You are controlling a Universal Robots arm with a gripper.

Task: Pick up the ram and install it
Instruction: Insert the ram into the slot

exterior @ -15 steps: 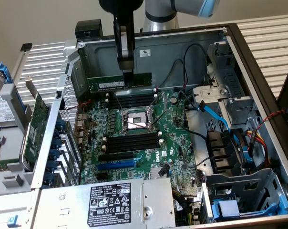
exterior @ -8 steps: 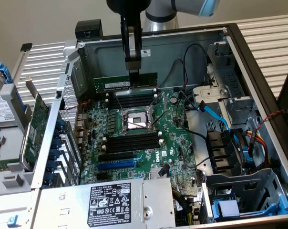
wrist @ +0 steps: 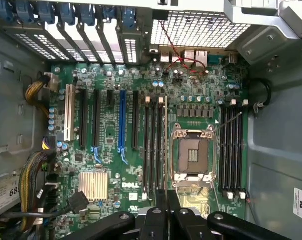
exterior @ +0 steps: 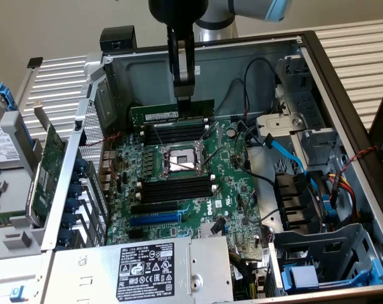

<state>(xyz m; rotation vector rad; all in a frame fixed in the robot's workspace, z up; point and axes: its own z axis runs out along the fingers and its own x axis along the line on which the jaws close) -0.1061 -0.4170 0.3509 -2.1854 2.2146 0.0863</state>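
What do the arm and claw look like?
The arm is silver-grey with a light blue joint cap and a round black wrist. The claw is black: two slim fingers on linked bars with round pivots.

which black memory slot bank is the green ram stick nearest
The bank above the silver processor socket in the exterior view, next to the green ram stick in the shut gripper; the other bank lies below the socket.

A green motherboard (exterior: 229, 190) with its CPU socket (exterior: 179, 159) lies inside an open computer case (exterior: 134, 82).
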